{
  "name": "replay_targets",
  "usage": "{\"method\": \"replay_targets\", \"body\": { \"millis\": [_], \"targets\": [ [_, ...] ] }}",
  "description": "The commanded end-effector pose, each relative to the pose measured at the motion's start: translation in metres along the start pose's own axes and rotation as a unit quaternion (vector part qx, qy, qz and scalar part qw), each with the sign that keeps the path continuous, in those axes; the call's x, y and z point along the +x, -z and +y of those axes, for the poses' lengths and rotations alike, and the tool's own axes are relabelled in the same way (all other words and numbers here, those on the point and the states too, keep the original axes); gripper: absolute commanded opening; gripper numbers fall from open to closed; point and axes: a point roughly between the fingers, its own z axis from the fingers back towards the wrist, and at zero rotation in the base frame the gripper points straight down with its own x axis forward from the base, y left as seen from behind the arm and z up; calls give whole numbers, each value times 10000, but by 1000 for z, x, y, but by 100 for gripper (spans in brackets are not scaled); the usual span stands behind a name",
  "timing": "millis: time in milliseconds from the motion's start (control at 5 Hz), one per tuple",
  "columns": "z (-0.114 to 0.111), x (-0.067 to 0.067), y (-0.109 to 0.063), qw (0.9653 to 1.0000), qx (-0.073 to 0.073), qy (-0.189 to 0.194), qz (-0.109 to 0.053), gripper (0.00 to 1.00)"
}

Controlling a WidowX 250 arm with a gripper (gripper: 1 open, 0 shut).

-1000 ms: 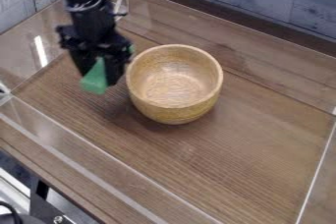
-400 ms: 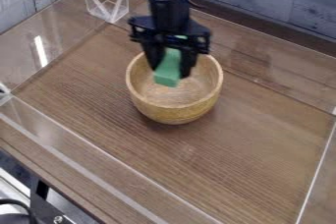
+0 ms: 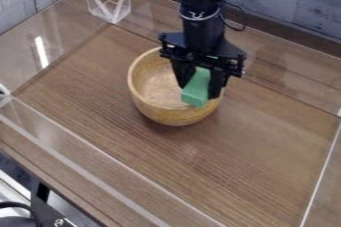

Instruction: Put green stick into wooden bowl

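Observation:
The wooden bowl (image 3: 160, 96) is round, light tan and thick-walled, and stands on the wooden table near the middle. Over its right rim hangs my black gripper (image 3: 200, 76), coming down from the top of the view. Its fingers are shut on the green stick (image 3: 197, 90), a bright green flat bar held upright. The stick's lower end hangs at the bowl's right wall, level with the rim. The bowl's inside shows nothing else in it.
A clear plastic wall (image 3: 80, 141) runs around the table on the left, front and right. A small clear stand (image 3: 107, 4) sits at the back left. A grey plank wall (image 3: 293, 2) is behind.
The gripper has carried the green stick rightward from left of the bowl, across its middle, to its right rim. The bowl has not moved.

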Motion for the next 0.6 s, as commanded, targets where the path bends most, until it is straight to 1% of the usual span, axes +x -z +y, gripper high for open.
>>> {"method": "replay_targets", "body": {
  "millis": [0,200,400],
  "targets": [
    [9,9,-20,9994,-20,3,-343,0],
    [15,10,-24,9992,-23,-23,-399,0],
    [28,12,-30,9987,-34,-27,-516,0]
  ]
}}
